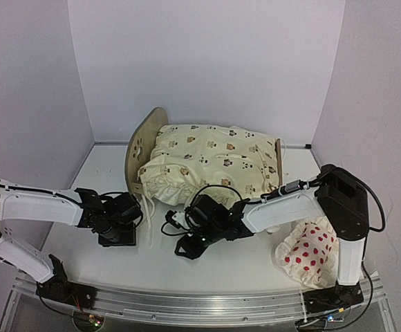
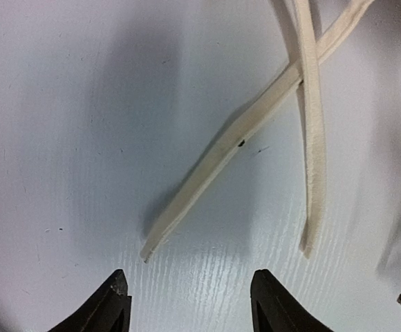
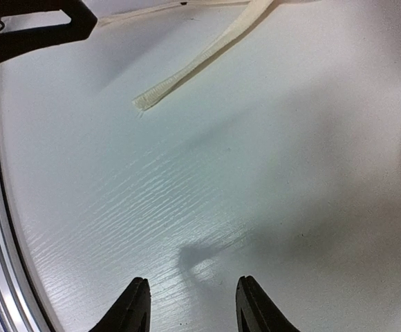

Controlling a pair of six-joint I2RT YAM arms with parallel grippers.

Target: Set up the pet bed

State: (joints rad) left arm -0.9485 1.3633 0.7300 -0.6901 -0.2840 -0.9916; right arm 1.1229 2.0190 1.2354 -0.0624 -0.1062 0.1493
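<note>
The pet bed (image 1: 145, 142) stands at the back middle of the table; only its rounded plywood end board with paw cutouts shows at the left, and a sliver of the other end (image 1: 278, 155) at the right. The cream animal-print cushion (image 1: 214, 162) lies on it and hides the base. Its cream tie strings (image 1: 147, 214) hang onto the table, and they also show in the left wrist view (image 2: 242, 131). My left gripper (image 1: 121, 235) is open and empty, low over the table just short of the strings. My right gripper (image 1: 187, 247) is open and empty over bare table in front of the cushion.
The red-dotted white pillow (image 1: 308, 252) lies at the front right beside the right arm's base. One cushion tie (image 3: 187, 72) reaches toward the right gripper. The table's metal front rail (image 1: 187, 304) runs along the near edge. White walls close in the back and sides.
</note>
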